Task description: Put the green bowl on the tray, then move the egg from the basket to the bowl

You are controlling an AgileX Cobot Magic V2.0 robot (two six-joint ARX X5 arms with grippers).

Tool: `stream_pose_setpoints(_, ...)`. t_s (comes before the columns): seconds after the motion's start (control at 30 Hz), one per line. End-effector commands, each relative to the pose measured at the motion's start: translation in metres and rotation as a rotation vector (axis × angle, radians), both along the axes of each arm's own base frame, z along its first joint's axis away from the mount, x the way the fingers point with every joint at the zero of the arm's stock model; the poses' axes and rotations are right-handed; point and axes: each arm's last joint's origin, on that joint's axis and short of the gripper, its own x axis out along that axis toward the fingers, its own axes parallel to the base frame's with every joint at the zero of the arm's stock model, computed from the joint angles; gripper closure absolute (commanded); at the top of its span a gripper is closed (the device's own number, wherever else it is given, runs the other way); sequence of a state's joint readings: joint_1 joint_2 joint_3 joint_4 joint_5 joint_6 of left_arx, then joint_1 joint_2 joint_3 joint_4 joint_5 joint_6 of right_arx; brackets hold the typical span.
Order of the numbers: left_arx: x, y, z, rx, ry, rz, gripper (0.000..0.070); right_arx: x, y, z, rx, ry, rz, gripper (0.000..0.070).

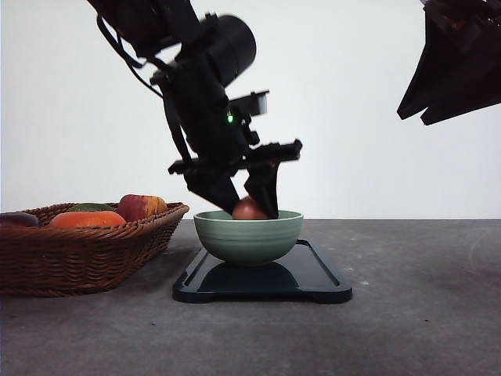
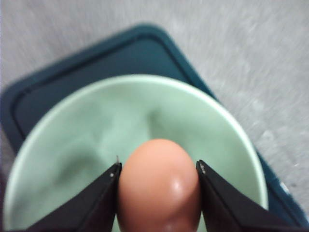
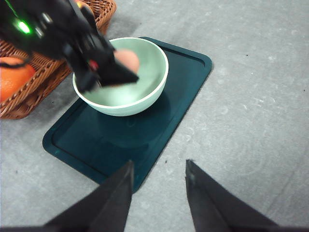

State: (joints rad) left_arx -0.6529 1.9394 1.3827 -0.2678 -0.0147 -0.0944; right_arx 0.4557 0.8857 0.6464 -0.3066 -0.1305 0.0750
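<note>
The green bowl [image 1: 248, 237] stands on the left half of the black tray [image 1: 313, 283]. My left gripper [image 1: 252, 210] reaches down into the bowl, shut on the reddish-brown egg [image 1: 249, 210], which sits just at rim height. In the left wrist view the egg [image 2: 159, 188] is pinched between both fingers over the bowl's inside [image 2: 96, 140], with the tray [image 2: 120, 53] beneath. From the right wrist view, the egg [image 3: 129, 60] is held inside the bowl [image 3: 149, 92]. My right gripper [image 3: 158, 181] is open and empty, high at the right [image 1: 415, 113].
The wicker basket [image 1: 78, 254] stands left of the tray, holding an orange fruit [image 1: 88, 219], a red-yellow apple [image 1: 141, 207] and other produce. Its rim [image 3: 29, 92] lies close to the bowl. Bare grey table [image 1: 423, 298] spreads right of the tray.
</note>
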Motion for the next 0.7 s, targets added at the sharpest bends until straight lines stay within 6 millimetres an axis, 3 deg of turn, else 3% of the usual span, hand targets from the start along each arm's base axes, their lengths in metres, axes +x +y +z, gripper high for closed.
stream_pose_setpoints(0.0, 0.003, -0.007, -0.005, -0.006, 0.000, -0.009, 0.0476, 0.000, 0.002, 0.002, -0.003, -0.009, 0.010, 0.0491)
stream_pose_setpoints(0.47, 0.007, -0.010, -0.025, 0.020, 0.030, -0.011, 0.0462, 0.000, 0.002, 0.002, -0.003, -0.009, 0.010, 0.0491)
stream_pose_setpoints(0.63, 0.006, -0.010, -0.025, 0.022, 0.033, -0.011, 0.0307, 0.000, 0.002, 0.002, -0.003, -0.009, 0.011, 0.0491)
stream_pose_setpoints(0.67, 0.006, -0.010, -0.026, 0.023, 0.034, -0.011, 0.0301, 0.000, 0.002, 0.002, -0.003, -0.009, 0.011, 0.0491)
